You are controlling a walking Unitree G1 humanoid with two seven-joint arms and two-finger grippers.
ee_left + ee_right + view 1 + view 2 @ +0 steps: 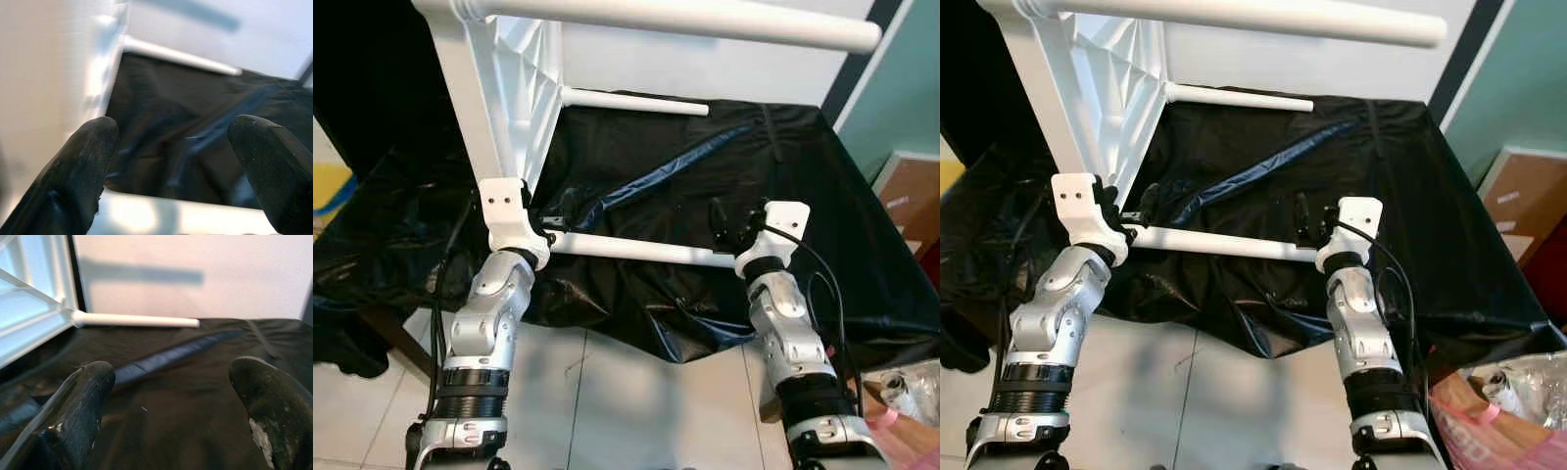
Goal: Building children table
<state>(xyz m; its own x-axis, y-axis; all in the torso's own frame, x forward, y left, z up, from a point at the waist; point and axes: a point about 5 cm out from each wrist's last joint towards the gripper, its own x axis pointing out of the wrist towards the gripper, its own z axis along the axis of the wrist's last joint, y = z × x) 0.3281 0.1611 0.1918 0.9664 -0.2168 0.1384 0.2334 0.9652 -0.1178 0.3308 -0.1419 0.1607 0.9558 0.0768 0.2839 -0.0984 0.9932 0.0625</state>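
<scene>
A white plastic children's table (504,93) lies on its side on the black-covered work surface, ribbed underside facing right, with white tube legs sticking out to the right. The near leg (636,250) runs between my two wrists. My left gripper (551,219) is open at the leg's root beside the tabletop edge; in the left wrist view the leg (161,218) crosses below its fingertips. My right gripper (721,223) is open just above the leg's free end, with nothing between its fingers (83,406). A far leg (137,320) and a top leg (705,20) point right.
Crinkled black plastic sheet (705,176) covers the work table and hangs over its front edge. A cardboard box (911,196) stands at the right by a teal wall. A clear plastic bag (1518,392) lies on the tiled floor (607,392) at lower right.
</scene>
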